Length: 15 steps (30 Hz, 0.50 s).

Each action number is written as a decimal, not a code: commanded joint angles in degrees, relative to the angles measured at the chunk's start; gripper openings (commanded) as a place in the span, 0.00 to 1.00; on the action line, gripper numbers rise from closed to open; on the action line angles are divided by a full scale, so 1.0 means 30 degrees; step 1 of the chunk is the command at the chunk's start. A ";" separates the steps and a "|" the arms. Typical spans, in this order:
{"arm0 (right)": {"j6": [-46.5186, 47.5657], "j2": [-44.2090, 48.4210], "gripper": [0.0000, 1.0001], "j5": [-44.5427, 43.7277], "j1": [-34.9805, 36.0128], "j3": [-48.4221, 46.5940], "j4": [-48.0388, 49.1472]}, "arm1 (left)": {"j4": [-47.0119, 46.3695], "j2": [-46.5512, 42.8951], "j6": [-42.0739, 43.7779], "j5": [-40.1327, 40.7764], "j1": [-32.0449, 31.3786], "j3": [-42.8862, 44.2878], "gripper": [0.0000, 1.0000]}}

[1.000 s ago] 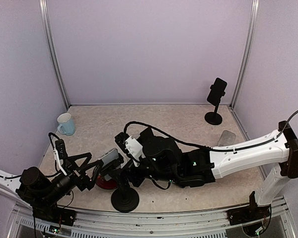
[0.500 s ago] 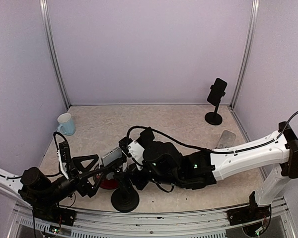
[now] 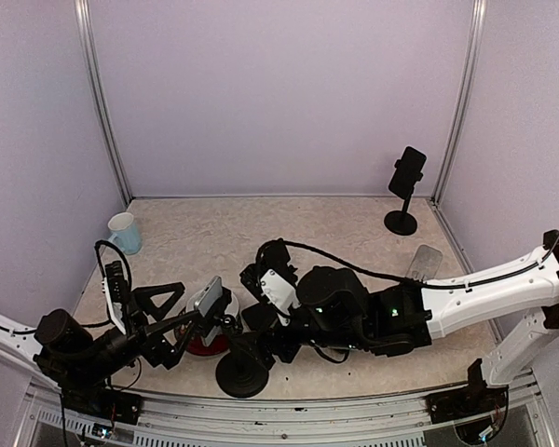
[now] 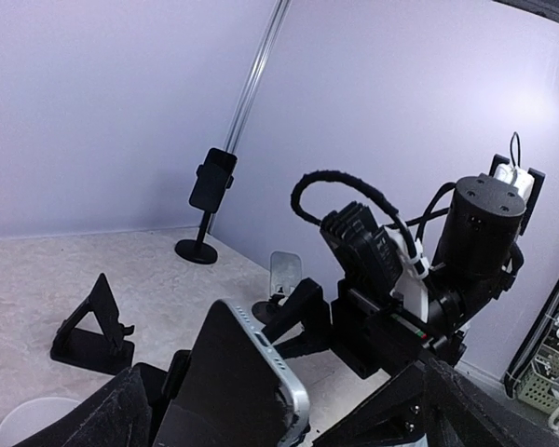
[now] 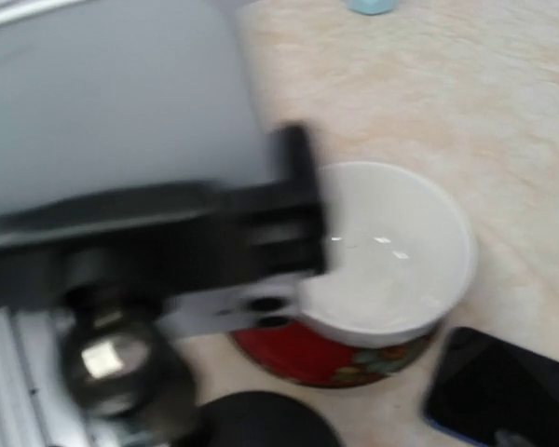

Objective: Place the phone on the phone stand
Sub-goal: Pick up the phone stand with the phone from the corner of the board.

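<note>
**A:** Where's the phone, and which step am I on?

**B:** The phone point(image 3: 208, 305) sits tilted in the clamp head of the phone stand point(image 3: 242, 374), its silver edge showing. I judge the placing itself done, so you're at bringing the open right gripper in to grip the stand.

**A:** What are my hands doing?

**B:** Your left gripper point(image 4: 261, 414) is spread wide, with a finger on either side of the stand's head. Pale table point(image 4: 37, 270) shows between the phone's edge and one finger, so it grips nothing. Your right gripper point(image 4: 298, 321) hangs just beside the stand on the other side, also spread wide. I see nothing between its fingers, though its own camera is blurred.

**A:** Next move?

**B:** Move the right gripper straight in to the stand and close it, with no sideways sweep. A finger catching the clamp could tip the whole stand.

**A:** Anything in the way?

**B:** A red bowl point(image 3: 197, 343) lies just beside the stand's base on its left, under your left arm, so keep that arm raised. The mug point(image 3: 123, 233) is well away to the stand's far left. A second stand point(image 3: 401, 222) carrying a dark phone point(image 3: 409, 172), and a clear object point(image 3: 426, 261), are well away to its far right.
</note>
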<state>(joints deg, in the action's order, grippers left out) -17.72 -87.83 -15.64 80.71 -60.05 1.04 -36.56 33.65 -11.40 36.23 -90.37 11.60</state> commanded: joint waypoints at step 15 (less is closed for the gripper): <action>0.1504 -0.1722 0.75 0.3365 0.0051 -0.0919 0.3038 | 0.1713 -0.2737 0.0896 -0.1849 0.1699 0.1084 0.99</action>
<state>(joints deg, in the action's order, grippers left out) -14.31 -91.88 -4.45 80.62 -60.27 7.64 -32.10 28.53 -8.60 32.47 -86.15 14.52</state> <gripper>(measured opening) 0.768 0.989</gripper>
